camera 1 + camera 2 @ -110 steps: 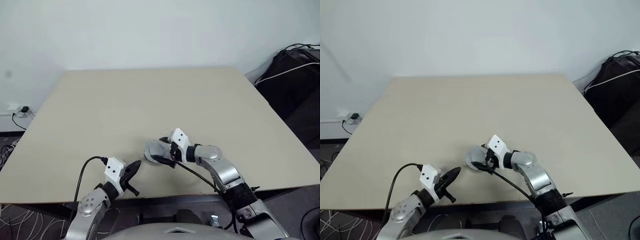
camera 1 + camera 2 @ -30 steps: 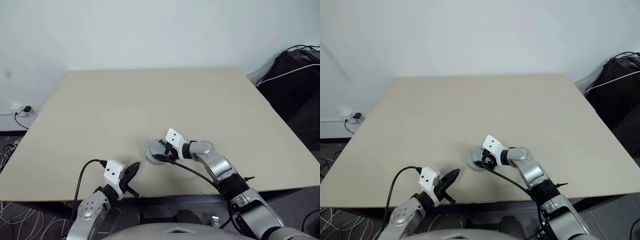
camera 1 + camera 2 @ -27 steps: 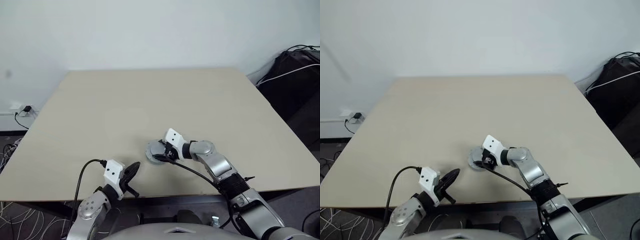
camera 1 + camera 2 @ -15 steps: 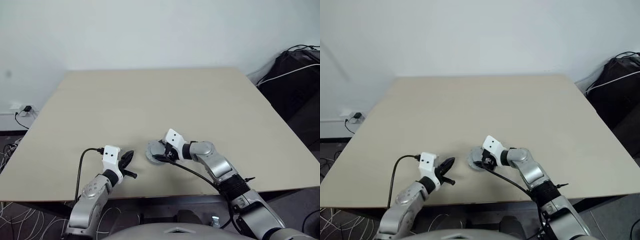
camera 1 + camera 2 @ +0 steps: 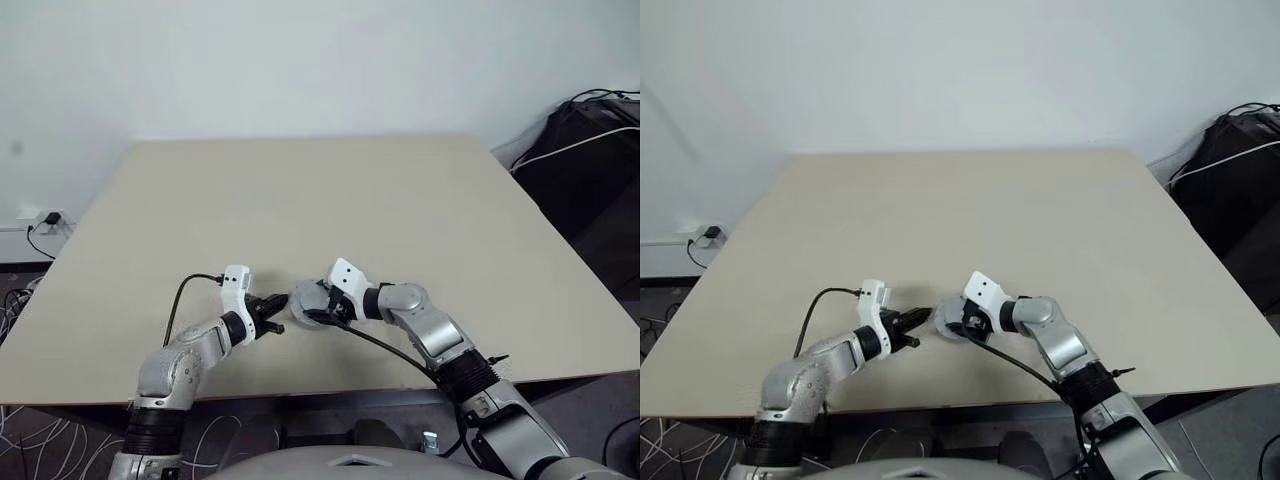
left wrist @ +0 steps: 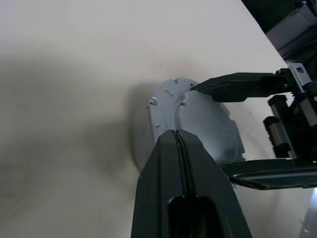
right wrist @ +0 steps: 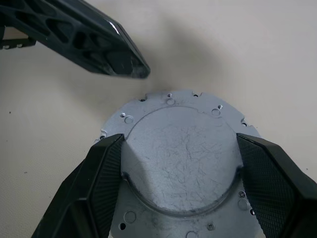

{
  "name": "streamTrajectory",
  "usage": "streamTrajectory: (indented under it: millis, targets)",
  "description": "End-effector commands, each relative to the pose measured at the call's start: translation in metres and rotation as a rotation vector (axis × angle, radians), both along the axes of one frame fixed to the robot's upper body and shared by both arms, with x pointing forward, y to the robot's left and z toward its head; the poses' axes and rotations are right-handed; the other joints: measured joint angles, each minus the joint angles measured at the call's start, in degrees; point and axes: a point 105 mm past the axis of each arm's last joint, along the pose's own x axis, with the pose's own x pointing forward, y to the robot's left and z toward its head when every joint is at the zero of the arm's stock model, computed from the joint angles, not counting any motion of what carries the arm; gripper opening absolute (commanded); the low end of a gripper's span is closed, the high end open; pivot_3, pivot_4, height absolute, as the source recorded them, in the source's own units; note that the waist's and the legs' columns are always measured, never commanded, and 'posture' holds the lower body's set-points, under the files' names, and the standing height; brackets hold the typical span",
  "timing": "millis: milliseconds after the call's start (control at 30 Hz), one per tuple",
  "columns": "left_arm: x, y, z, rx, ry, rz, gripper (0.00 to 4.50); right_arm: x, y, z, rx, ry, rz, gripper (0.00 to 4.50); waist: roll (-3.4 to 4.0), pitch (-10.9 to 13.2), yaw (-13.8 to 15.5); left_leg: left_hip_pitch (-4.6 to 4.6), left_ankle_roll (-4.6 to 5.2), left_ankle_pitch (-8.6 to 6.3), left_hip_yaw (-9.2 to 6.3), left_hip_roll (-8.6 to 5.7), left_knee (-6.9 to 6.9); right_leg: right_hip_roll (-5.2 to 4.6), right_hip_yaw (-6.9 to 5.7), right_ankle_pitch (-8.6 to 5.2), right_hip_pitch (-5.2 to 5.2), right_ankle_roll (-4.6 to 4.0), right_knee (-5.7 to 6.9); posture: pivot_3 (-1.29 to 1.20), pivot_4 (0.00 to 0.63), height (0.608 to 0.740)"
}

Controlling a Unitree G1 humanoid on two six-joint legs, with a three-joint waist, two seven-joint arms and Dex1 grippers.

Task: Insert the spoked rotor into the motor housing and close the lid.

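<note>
The two eye views look from the robot's head, forward and down over the beige counter (image 5: 400,200) to the white wall; they share almost the same scene, a little shifted sideways. The left wrist view looks along its closed jaws, very near to the grey lid (image 6: 198,124). The right wrist view looks down on the same lid between its fingers (image 7: 106,183), also very near.
</note>
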Motion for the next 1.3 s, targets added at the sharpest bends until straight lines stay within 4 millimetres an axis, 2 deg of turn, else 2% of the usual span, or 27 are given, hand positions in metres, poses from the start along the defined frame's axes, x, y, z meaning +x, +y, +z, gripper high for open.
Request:
streamTrajectory:
  millis: [33, 333, 833, 900, 967, 1133, 1300]
  targets:
    - [0.007, -0.005, 0.006, -0.025, 0.005, -0.016, 0.00, -0.002, -0.006, -0.008, -0.047, 0.019, -0.014, 3.21, -0.01, 0.00, 0.00, 0.00, 0.00, 0.00, 0.00, 0.00, 0.00, 0.00, 0.00, 0.00, 0.00, 0.00, 0.00, 0.00, 0.000, 0.740]
    - [0.017, -0.011, -0.004, 0.050, 0.062, -0.011, 0.00, -0.002, -0.006, -0.007, -0.048, 0.012, -0.011, 3.21, -0.04, -0.02, 0.03, 0.00, -0.02, 0.01, 0.00, -0.01, 0.00, -0.01, 0.01, 0.01, 0.00, 0.00, -0.02, 0.00, 0.000, 0.740]
    - [0.002, -0.027, -0.014, 0.060, 0.159, -0.104, 0.00, -0.004, -0.002, 0.000, -0.012, -0.003, -0.008, 3.21, -0.09, -0.09, 0.10, 0.00, -0.04, 0.00, -0.01, -0.03, 0.00, -0.04, 0.02, 0.02, 0.03, 0.02, -0.04, 0.00, 0.000, 0.740]
    - [0.001, -0.028, -0.015, 0.062, 0.163, -0.109, 0.00, -0.003, -0.001, 0.003, 0.004, -0.010, -0.017, 3.95, -0.10, -0.09, 0.09, 0.00, -0.03, 0.00, -0.01, -0.04, 0.00, -0.04, 0.01, 0.02, 0.03, 0.02, -0.06, 0.00, 0.000, 0.740]
    - [0.001, -0.028, -0.015, 0.066, 0.164, -0.113, 0.00, -0.002, 0.000, 0.006, 0.026, -0.012, -0.028, 4.49, -0.11, -0.10, 0.11, 0.00, -0.04, 0.00, -0.02, -0.04, -0.02, -0.05, 0.01, 0.02, 0.03, 0.02, -0.10, 0.00, 0.000, 0.740]
    - [-0.001, -0.029, -0.016, 0.069, 0.165, -0.111, 0.00, 0.003, -0.005, 0.027, 0.162, -0.019, -0.125, 4.49, -0.12, -0.09, 0.25, -0.01, -0.03, -0.02, -0.03, -0.09, -0.03, -0.11, 0.01, 0.02, 0.04, 0.02, -0.15, 0.00, 0.000, 0.740]
    - [-0.003, -0.028, -0.016, 0.074, 0.158, -0.109, 0.00, -0.002, -0.020, 0.041, 0.190, -0.047, -0.154, 4.49, -0.12, -0.09, 0.40, -0.02, -0.19, -0.14, -0.03, -0.14, -0.04, -0.16, 0.02, 0.01, 0.04, 0.05, -0.18, 0.00, 0.000, 0.740]
